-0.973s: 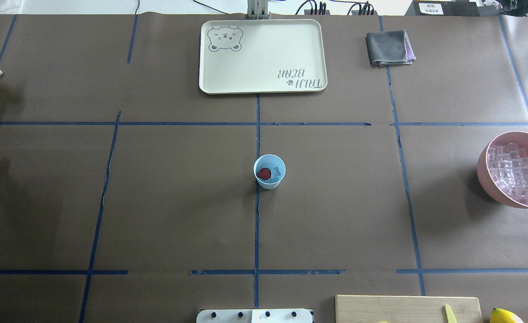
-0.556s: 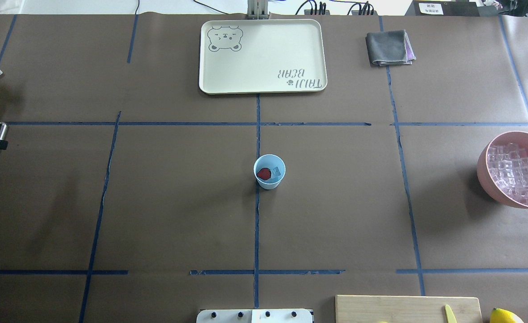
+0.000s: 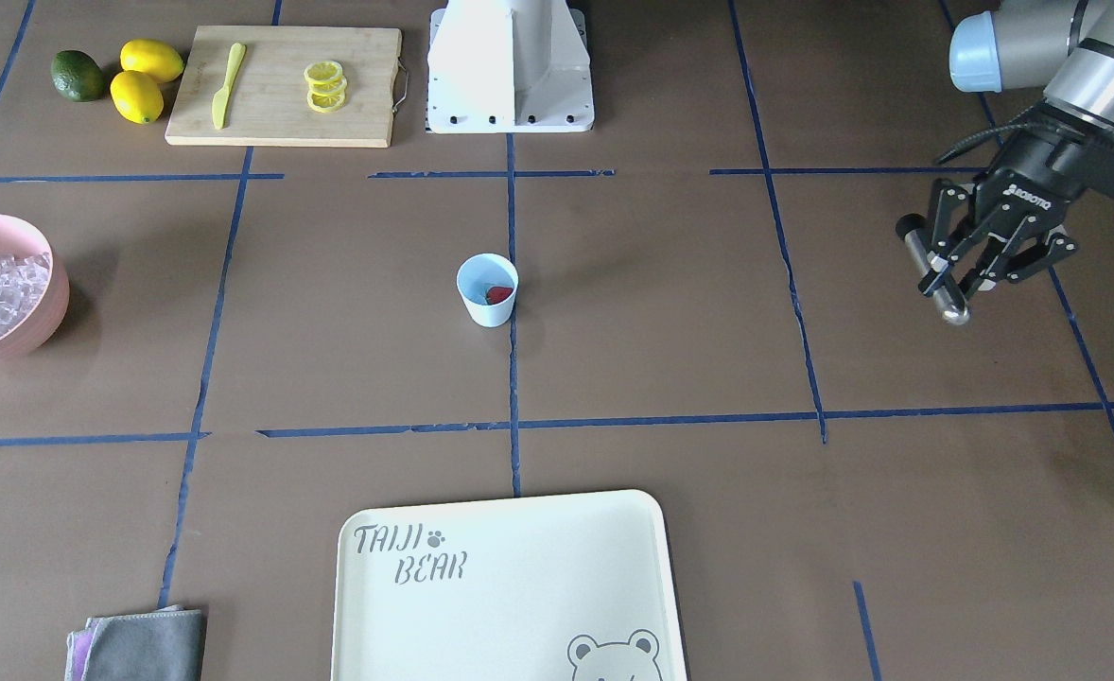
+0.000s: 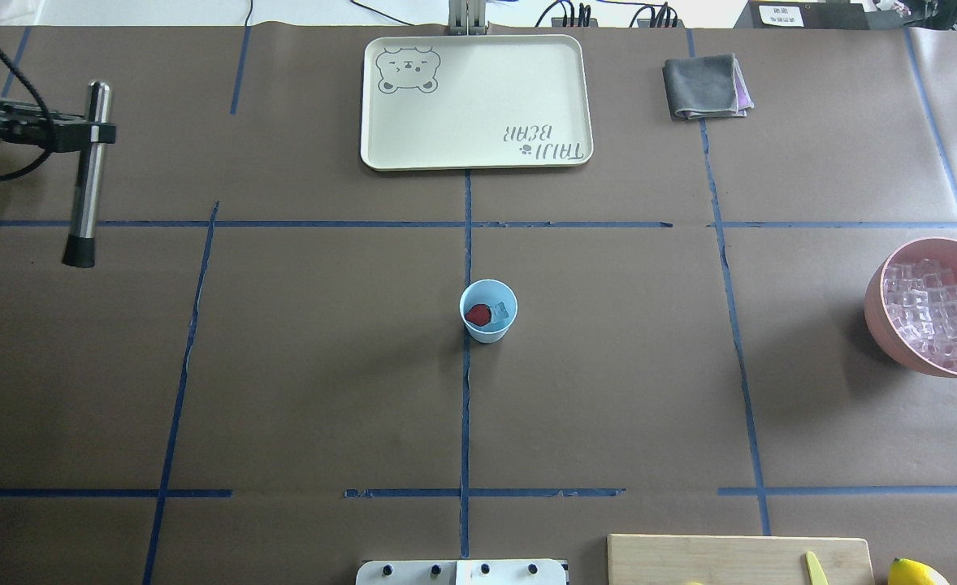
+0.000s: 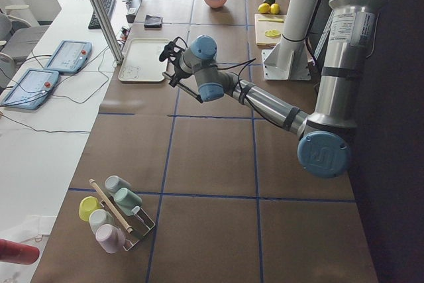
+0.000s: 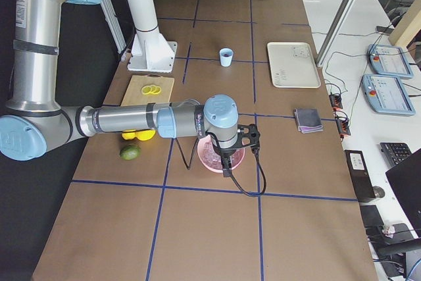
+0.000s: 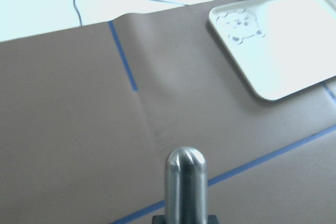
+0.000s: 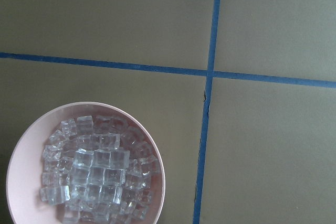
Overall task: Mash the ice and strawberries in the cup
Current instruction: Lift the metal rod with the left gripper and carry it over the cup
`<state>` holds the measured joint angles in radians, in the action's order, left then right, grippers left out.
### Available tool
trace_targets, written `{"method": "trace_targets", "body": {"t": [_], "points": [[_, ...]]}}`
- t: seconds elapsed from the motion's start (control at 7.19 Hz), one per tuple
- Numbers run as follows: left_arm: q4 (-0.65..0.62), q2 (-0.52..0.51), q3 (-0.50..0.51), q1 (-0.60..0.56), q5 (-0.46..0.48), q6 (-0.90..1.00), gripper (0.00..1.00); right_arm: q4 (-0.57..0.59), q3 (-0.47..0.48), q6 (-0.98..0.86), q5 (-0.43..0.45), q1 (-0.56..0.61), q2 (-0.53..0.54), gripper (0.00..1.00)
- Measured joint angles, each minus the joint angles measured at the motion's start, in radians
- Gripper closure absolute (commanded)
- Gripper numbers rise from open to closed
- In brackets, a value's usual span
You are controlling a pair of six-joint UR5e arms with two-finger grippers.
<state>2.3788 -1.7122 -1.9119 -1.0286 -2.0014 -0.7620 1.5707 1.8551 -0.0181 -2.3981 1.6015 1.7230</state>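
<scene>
The light-blue cup [image 4: 488, 311] stands at the table's centre, also in the front view [image 3: 487, 290]. Inside lie one red strawberry [image 4: 477, 314] and a piece or two of clear ice [image 4: 500, 310]. My left gripper [image 4: 95, 132] is shut on a metal rod with a black end [image 4: 87, 187], held above the table's far left, well away from the cup; it also shows in the front view [image 3: 956, 270]. The rod's rounded tip [image 7: 186, 182] shows at the bottom of the left wrist view. My right gripper [image 6: 227, 162] hovers over the pink bowl; it is open.
A pink bowl [image 4: 881, 325] heaped with ice cubes [image 8: 97, 174] sits at the right edge. A cream tray [image 4: 475, 101] and a grey cloth [image 4: 704, 86] lie at the back. A cutting board [image 3: 283, 85] with lemon slices, a yellow knife, lemons and a lime is near the base.
My left gripper has come in from the left edge and moved toward the table's far side, carrying the metal rod. The cup and bowl have not moved.
</scene>
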Motion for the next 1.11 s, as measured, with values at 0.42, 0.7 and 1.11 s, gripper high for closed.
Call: {"method": "trace_targets", "body": {"t": [0.42, 0.7, 1.11], "points": [[0.229, -0.122, 0.021, 0.331, 0.487, -0.081, 1.00, -0.001, -0.001, 0.000, 0.000, 0.000, -0.002, 0.00], [0.386, -0.151, 0.026, 0.431, 0.692, -0.055, 1.00, -0.004, 0.001, 0.000, 0.000, 0.000, 0.000, 0.00], [0.683, -0.199, 0.146, 0.592, 0.983, 0.134, 1.00, -0.007, -0.001, 0.000, 0.005, 0.000, -0.005, 0.00]]}}
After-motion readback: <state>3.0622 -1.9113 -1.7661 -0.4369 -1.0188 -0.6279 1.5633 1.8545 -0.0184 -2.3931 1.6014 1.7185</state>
